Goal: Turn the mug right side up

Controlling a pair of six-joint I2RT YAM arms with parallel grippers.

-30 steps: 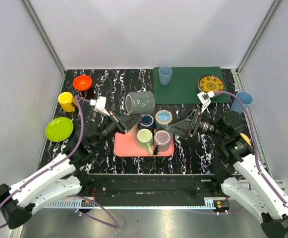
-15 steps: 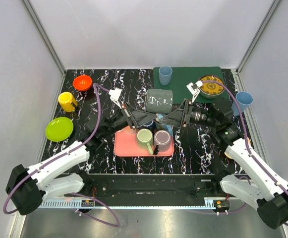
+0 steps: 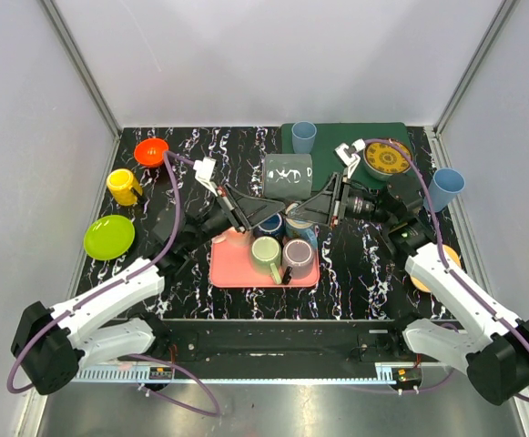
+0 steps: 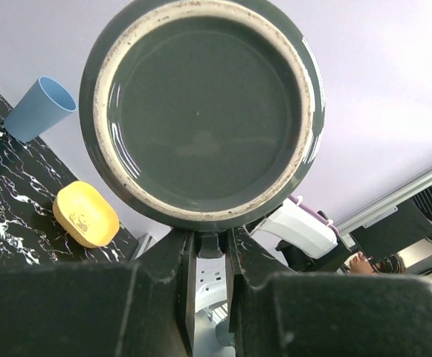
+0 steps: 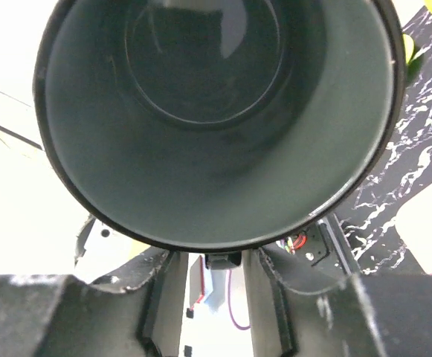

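The grey mug (image 3: 288, 173) hangs on its side in the air above the pink tray (image 3: 230, 266), between my two grippers. The left wrist view looks at its base (image 4: 201, 111), and the right wrist view looks into its mouth (image 5: 216, 111). My left gripper (image 3: 270, 204) (image 4: 210, 249) is shut on the handle (image 4: 210, 243) from the base side. From the mouth side my right gripper (image 3: 301, 208) (image 5: 223, 268) has a finger on each side of the handle (image 5: 223, 259). Its jaws stand narrow but open, with a gap showing beside the handle.
On the tray stand a green mug (image 3: 266, 253), a pinkish mug (image 3: 298, 254), a dark blue mug (image 3: 269, 223) and a light blue one (image 3: 300, 218). A green mat (image 3: 337, 166) holds a blue cup (image 3: 303, 137) and a patterned plate (image 3: 389, 157). At left are a yellow mug (image 3: 123, 186), an orange bowl (image 3: 152, 151) and a green plate (image 3: 109, 237).
The left arm carried the grey mug to the right. The right arm came in from the right and its jaws narrowed from wide open around the handle.
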